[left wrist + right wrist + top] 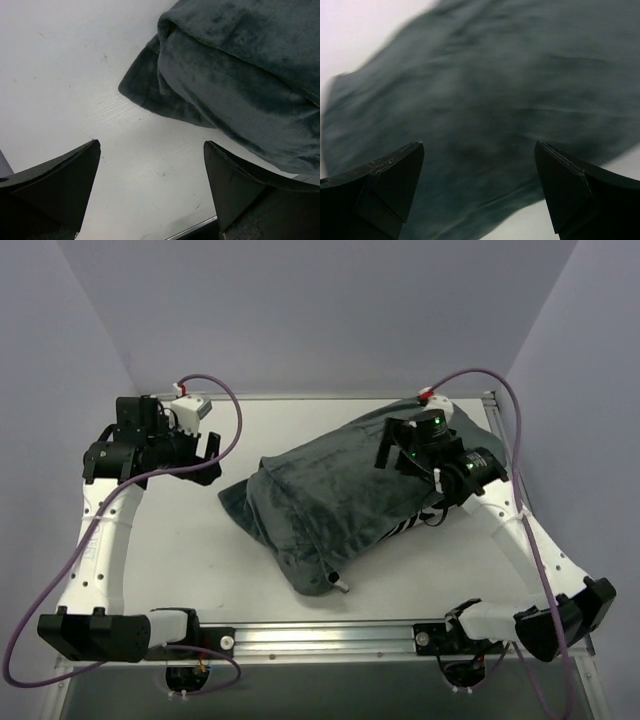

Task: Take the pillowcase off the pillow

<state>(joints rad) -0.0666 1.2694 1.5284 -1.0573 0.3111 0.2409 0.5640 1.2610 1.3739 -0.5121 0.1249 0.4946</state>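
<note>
Pillowcase (485, 100) under right claw (479, 146) (seemingly apart).

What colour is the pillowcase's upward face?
The pillowcase shows plain dark grey on top; best seen in the top external view.

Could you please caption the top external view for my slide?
Grey pillowcase bunched on the table; right gripper open over it, left gripper aside.

Lit evenly and softly from above; bright on the white desk (300, 430), without glare. Shadowed only faintly and narrowly beneath the dark pillowcase (340, 500). Sharp throughout in the overhead view. Crisp on the plush pile in the left wrist view, dim and slightly soft on the near left fingers (50, 190). Smeared by motion blur across the right wrist view, almost black and featureless on the right fingers (375, 190).
</note>
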